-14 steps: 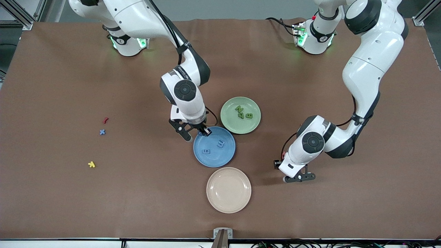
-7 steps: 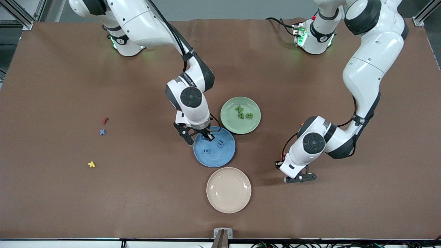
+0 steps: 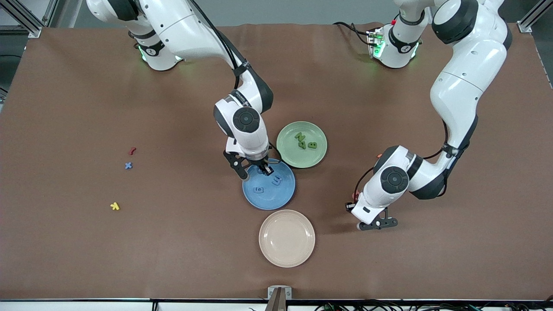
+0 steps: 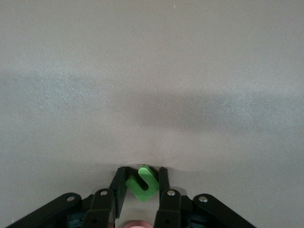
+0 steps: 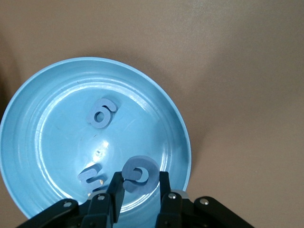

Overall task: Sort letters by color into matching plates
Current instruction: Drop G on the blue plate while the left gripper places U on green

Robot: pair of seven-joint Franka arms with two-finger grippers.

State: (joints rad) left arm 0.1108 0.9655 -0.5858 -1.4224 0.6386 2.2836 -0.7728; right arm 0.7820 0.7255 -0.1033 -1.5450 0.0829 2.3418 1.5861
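Right hand point(image 3: 255, 169): over the blue plate point(image 3: 276, 196), at the rim farthest from the front camera; its fingers are pinched on a blue letter point(image 5: 139, 174) held above the dish.
Left hand point(image 3: 376, 224): low over bare desk toward the left arm's end, well apart from all plates; closed tight on a green letter point(image 4: 141, 182).
Blue plate: holds two blue letters, one point(image 3: 258, 189) nearer the front camera than the other point(image 3: 277, 180).
Green plate point(image 3: 289, 149): just beside the blue plate and farther from the front camera; three green letters point(image 3: 305, 142) lie clustered in it.
Cream plate point(image 3: 287, 238): nearest the front camera, close to the blue plate.
Loose pieces: a red one point(image 3: 132, 150), a blue letter point(image 3: 128, 165) and a yellow one point(image 3: 114, 206) lie toward the right arm's end, well apart from the plates.
Open room: wide bare stretches at both ends of the desk.
Desk point(image 3: 453, 268): brown matte cover, slightly wrinkled at the edge by the arm bases.
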